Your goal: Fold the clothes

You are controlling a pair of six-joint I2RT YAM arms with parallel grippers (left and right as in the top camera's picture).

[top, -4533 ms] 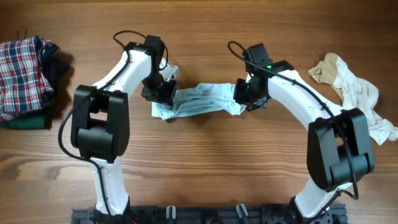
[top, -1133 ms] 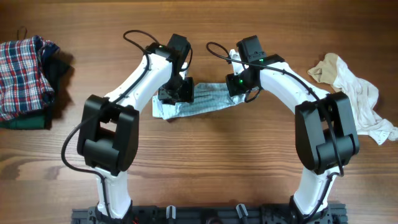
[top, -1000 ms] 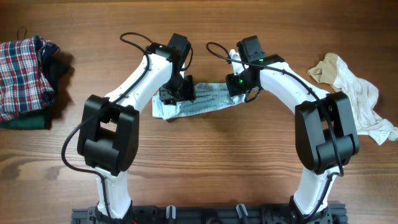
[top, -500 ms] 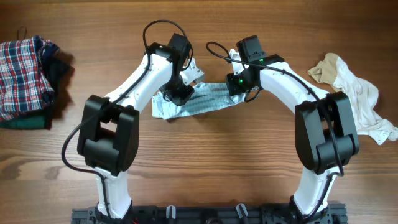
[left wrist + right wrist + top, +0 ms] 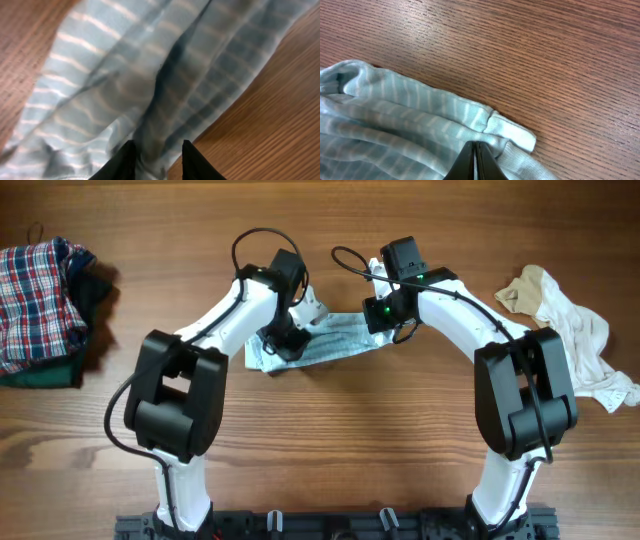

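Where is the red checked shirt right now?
In the overhead view the checked shirt lies bunched at the far left edge, on top of dark green clothing, far from the striped cloth.

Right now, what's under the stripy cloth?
Around the stripy cloth only the wooden table shows. Whatever lies beneath its middle is covered and cannot be seen.

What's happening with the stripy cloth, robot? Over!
Left gripper shut on striped cloth. Right gripper pinching its right edge. Cloth bunched, not yet folded. Plaid pile and beige garment off to the sides, well apart.
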